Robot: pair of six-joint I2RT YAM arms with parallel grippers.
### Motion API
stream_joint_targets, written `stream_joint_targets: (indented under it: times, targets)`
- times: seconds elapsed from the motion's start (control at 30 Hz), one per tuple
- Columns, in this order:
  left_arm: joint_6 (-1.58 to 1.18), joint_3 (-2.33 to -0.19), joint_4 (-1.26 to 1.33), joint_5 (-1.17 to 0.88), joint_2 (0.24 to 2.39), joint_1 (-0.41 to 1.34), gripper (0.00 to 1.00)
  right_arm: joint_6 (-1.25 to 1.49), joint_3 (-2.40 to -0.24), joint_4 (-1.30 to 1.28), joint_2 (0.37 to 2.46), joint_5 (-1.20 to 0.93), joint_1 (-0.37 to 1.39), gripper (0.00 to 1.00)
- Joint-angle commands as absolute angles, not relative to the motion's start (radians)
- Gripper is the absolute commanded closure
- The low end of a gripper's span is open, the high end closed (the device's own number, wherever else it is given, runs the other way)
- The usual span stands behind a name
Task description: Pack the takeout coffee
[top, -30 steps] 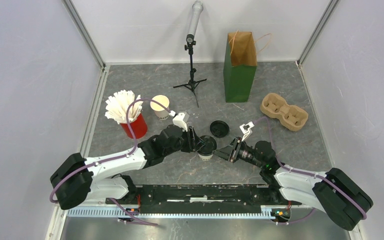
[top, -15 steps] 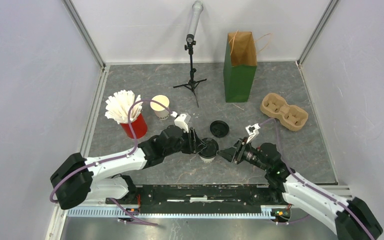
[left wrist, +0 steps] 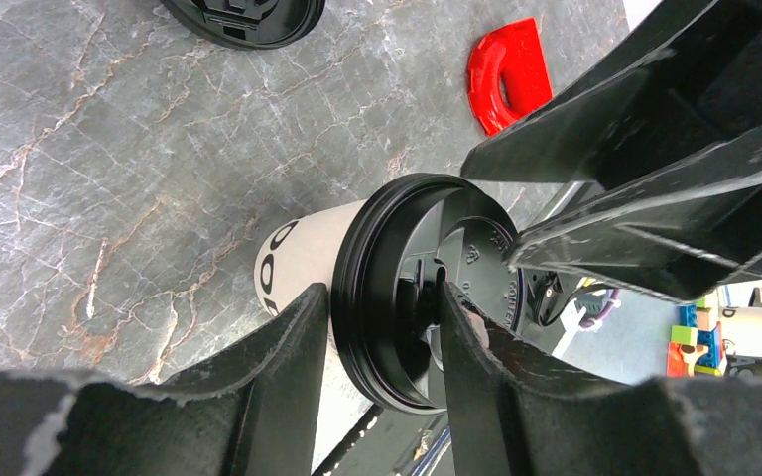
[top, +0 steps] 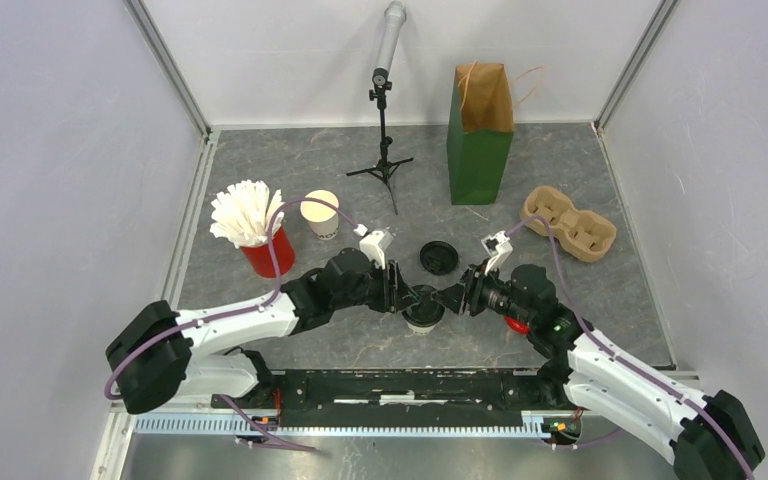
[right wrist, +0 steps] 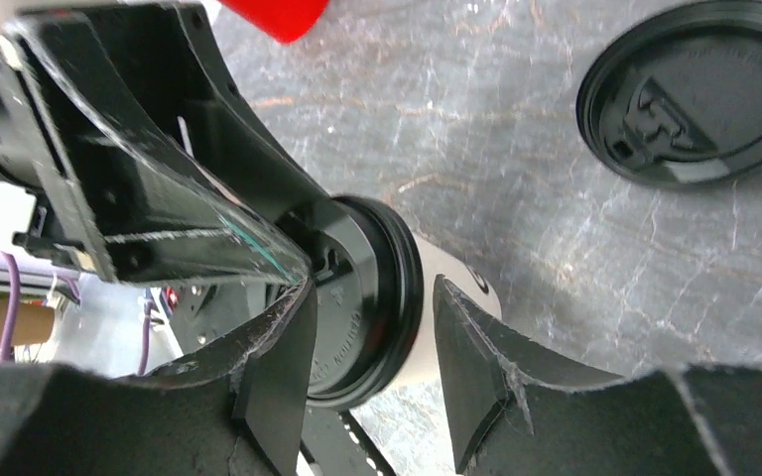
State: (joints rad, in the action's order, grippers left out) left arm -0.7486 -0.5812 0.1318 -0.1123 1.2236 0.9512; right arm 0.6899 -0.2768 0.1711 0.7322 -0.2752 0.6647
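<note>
The takeout coffee (top: 422,314) stands upright near the middle of the table's (top: 290,160) near edge, lid on, with both arms at it. The left gripper (left wrist: 382,297) is half closed and pinches the lid's rim, one finger outside, one on top. Opposite, the right gripper (right wrist: 372,291) straddles that same rim at medium width; whether it grips, nobody can tell. A loose black lid (top: 439,257) lies just behind. The green bag (top: 480,150) stands at the far edge.

takeout coffee (top: 422,312) centre-front | loose lid (top: 439,257) behind it | carrier (top: 567,222) right | bag (top: 480,130) far back
</note>
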Motion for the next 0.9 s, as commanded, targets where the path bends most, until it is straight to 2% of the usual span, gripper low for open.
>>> stream_joint_targets:
  times: [0.0, 0.3, 0.5, 0.6, 0.7, 0.87]
  targets:
    - [-0.700, -0.579, 0.052, -0.146, 1.255, 0.960, 0.50, 0.682, -0.208, 0.236, 0.720, -0.325, 0.662, 0.47]
    - [-0.753, -0.483, 0.123, -0.113, 1.271, 0.960, 0.51, 0.739, 0.081, 0.364, 0.745, -0.270, 0.662, 0.56]
    - [-0.780, -0.484, 0.186, -0.166, 1.283, 0.960, 0.52, 0.697, 0.010, 0.250, 0.686, -0.241, 0.663, 0.56]
    - [-0.760, -0.562, 0.131, -0.177, 1.250, 0.959, 0.49, 0.642, -0.152, 0.147, 0.680, -0.240, 0.663, 0.50]
    - [-0.713, -0.717, 0.012, -0.175, 1.224, 0.954, 0.41, 0.555, -0.344, 0.012, 0.697, -0.222, 0.663, 0.37]
    - [-0.624, -0.984, -0.210, -0.099, 1.198, 0.946, 0.29, 0.407, -0.546, -0.172, 0.721, -0.203, 0.663, 0.16]
